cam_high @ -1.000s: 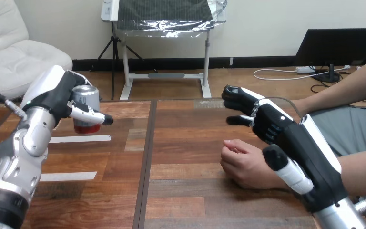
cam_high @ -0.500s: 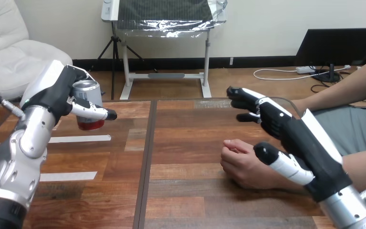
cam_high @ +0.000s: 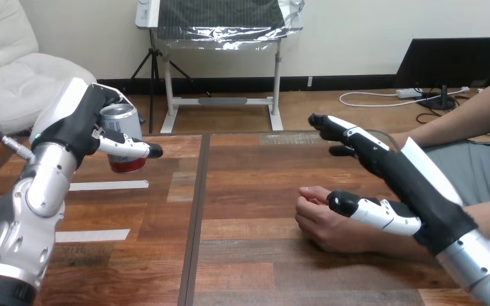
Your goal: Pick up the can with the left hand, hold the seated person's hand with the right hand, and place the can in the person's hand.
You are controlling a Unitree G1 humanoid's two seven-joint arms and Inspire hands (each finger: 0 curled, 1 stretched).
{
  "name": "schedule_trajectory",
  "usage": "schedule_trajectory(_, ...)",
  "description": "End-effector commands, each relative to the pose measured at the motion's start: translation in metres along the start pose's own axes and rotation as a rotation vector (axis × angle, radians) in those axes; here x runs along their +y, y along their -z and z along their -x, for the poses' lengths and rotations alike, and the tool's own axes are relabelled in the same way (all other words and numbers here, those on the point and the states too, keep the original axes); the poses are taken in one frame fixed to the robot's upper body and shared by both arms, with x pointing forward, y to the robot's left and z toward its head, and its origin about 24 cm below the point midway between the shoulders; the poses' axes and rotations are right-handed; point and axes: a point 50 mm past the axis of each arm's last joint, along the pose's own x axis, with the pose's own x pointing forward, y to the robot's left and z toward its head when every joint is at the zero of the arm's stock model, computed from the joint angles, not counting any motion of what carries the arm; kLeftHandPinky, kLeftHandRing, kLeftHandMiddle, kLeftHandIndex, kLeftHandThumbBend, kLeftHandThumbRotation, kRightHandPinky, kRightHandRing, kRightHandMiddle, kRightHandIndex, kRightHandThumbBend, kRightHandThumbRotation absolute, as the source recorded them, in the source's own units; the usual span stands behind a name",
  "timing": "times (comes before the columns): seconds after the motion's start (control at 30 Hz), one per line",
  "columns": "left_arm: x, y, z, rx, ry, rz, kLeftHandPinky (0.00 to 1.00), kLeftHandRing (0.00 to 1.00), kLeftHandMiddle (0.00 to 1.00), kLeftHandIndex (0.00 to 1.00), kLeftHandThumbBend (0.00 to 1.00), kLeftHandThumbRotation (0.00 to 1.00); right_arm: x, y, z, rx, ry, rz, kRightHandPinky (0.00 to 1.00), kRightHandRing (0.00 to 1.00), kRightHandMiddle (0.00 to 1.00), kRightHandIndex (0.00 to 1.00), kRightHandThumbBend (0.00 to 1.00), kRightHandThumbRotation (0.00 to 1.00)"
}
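Wooden surface (cam_high: pixel 249 268) of brown planks, split front to back by a dark seam (cam_high: pixel 194 223).
Carries a far white strip (cam_high: pixel 108 185) and a near white strip (cam_high: pixel 92 235) left of the seam; bears the person's hand (cam_high: pixel 322 220), loosely curled, to its right.

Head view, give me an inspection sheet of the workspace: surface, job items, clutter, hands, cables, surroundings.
Surface: wooden table, dark planks.
Job's things: can, tilted, in the left hand's grip, apparently off the table; person's hand resting on the table, loosely closed.
Clutter: two white strips flat on the table's left part.
Hands: left hand curled round the can; right hand open, fingers straight above the person's hand, thumb over its back, contact unclear.
Cables: nothing seen on the table.
Surroundings: person seated at the table's right side.
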Motion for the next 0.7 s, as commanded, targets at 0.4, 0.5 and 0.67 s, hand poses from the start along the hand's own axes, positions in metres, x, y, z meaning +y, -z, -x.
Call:
schedule_trajectory(0.4, 0.020, -0.029, 0.005, -0.137, -0.094, 0.042, 0.33, 0.35, 0.41, 0.42, 0.77, 0.00, -0.049, -0.001, -0.026, 0.008, -0.010, 0.276, 0.81, 0.93, 0.95, 0.93, 0.87, 0.74)
schedule_trajectory(0.5, 0.020, -0.030, 0.006, -0.141, -0.094, 0.046, 0.33, 0.36, 0.42, 0.42, 0.76, 0.00, -0.054, 0.002, -0.028, 0.031, -0.026, 0.313, 0.79, 0.93, 0.95, 0.94, 0.88, 0.73)
schedule_trajectory(0.67, 0.020, -0.032, 0.008, -0.157, -0.095, 0.058, 0.33, 0.36, 0.42, 0.42, 0.76, 0.00, -0.061, 0.005, -0.032, 0.079, -0.055, 0.387, 0.78, 0.93, 0.95, 0.94, 0.89, 0.70)
